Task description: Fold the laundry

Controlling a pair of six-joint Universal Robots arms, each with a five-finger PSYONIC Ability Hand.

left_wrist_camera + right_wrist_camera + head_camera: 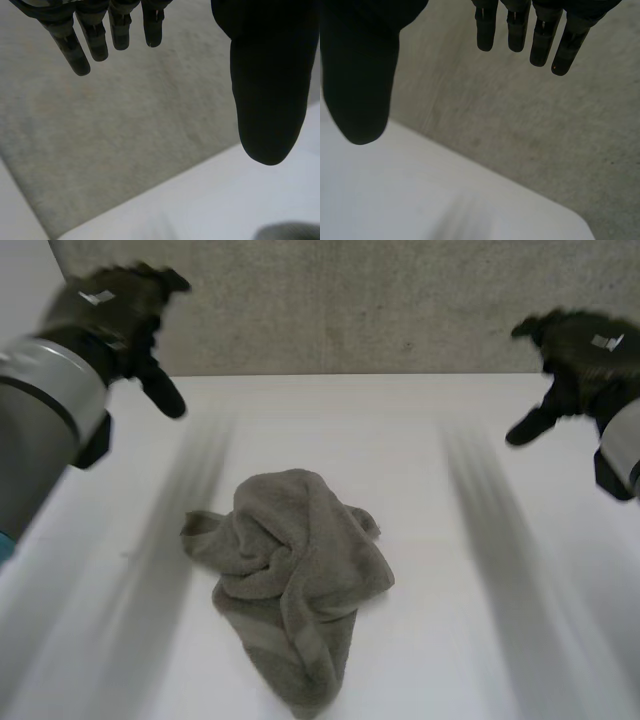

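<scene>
Flat white bench (400,440) with crumpled grey-brown terry towel (290,580), unfolded.
Towel mid-bench: likely soft, light, limp; best taken at an outer hem corner. Left robot hand (105,310) and right robot hand (580,350) raised well apart, fingers straight, empty.

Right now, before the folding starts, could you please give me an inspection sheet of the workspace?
Surface: white table, bare around the towel.
Job's things: one grey towel, crumpled in a heap near the table's middle, not yet folded.
Clutter: nothing seen.
Robot hands: left robot hand open, fingers straight, holding nothing, well apart from the towel; right robot hand open, fingers straight, holding nothing, also apart from it.
Cables: nothing seen.
Surroundings: grey speckled wall beyond the table's far edge.
</scene>
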